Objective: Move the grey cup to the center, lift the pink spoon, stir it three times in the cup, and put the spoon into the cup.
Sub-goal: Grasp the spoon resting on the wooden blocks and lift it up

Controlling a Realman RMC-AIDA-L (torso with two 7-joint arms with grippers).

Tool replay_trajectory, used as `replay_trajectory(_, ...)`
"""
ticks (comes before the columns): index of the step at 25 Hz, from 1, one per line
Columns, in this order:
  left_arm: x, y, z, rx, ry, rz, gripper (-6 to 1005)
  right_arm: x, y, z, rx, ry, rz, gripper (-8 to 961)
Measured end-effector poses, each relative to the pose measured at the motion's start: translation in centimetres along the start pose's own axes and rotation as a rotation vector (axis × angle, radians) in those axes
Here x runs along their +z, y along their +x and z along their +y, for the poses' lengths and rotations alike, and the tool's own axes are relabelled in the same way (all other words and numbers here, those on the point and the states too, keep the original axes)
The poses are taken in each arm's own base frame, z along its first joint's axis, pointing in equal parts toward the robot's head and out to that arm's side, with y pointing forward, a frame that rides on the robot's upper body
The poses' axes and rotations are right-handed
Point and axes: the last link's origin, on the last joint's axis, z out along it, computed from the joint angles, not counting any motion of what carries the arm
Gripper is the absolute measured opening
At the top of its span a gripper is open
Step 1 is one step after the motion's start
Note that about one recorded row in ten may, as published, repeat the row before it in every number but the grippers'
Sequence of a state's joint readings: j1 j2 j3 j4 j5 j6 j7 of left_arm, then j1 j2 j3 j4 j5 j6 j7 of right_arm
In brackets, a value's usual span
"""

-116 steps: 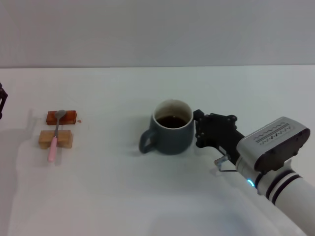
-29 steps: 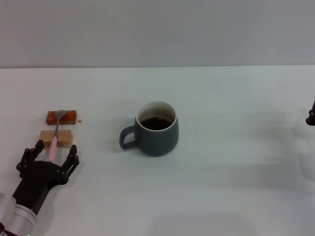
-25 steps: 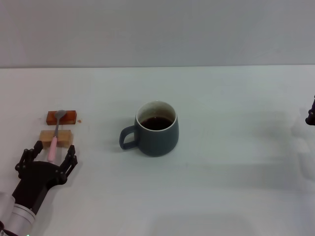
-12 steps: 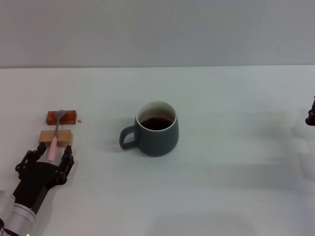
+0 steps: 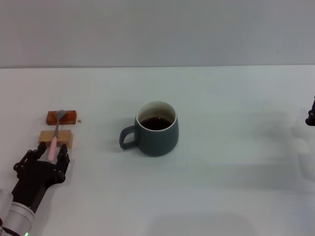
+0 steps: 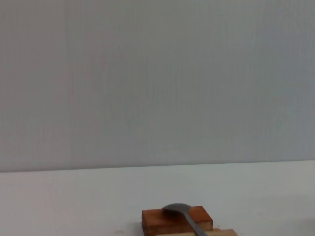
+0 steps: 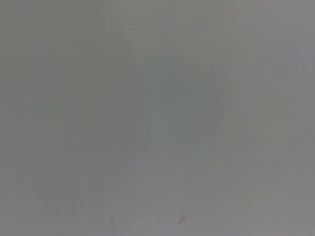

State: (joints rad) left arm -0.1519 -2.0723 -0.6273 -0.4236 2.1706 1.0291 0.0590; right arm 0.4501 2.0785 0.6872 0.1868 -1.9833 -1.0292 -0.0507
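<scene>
While my left gripper (image 5: 49,156) straddled the pink spoon (image 5: 54,137), fingers spread beside its pale handle near the desk's left edge, its grey bowl rested on the reddish block (image 5: 61,117).

Open table (image 5: 231,162) around grey cup (image 5: 156,129); two small blocks (image 5: 61,127) seemingly crowding the pink spoon (image 5: 53,144).

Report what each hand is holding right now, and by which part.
Nothing is lifted yet. The left hand has its fingers around the pink spoon's handle end, grip not clear. The right hand sits at the right edge, nothing seen in it.
</scene>
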Motion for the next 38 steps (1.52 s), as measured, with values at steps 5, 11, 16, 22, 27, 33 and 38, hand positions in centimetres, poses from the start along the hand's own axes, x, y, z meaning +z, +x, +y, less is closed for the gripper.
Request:
replay_trajectory(5, 0.00, -0.05, 0.00, -0.001, 0.000, -0.003, 516, -0.02, 0.02, -0.01, 0.000, 0.000, 0.000, -2)
replay_trajectory(11, -0.02, -0.18, 0.01, -0.001, 0.000, -0.012, 461, -0.13, 0.10, -0.07, 0.000, 0.002, 0.003, -1)
replay_trajectory(16, -0.11, -0.14, 0.05, -0.005, 0.001, -0.007, 437, -0.15, 0.12, -0.08, 0.000, 0.003, 0.003, -1)
replay_trajectory(22, -0.12, -0.10, 0.09, -0.007, 0.001, -0.005, 396, -0.27, 0.10, -0.11, 0.001, 0.004, -0.003, 0)
replay_trajectory(27, -0.16, -0.12, 0.05, -0.007, 0.004, -0.005, 360, -0.28, 0.09, -0.10, 0.001, 0.004, -0.004, 0)
replay_trajectory(33, -0.10, -0.16, -0.33, 0.000, 0.010, -0.009, 317, -0.27, 0.07, -0.09, 0.001, 0.003, -0.005, 0)
replay_trajectory(38, -0.08, -0.22, -0.54, 0.001, 0.017, -0.013, 246, -0.27, 0.06, -0.06, 0.001, 0.002, -0.005, -1)
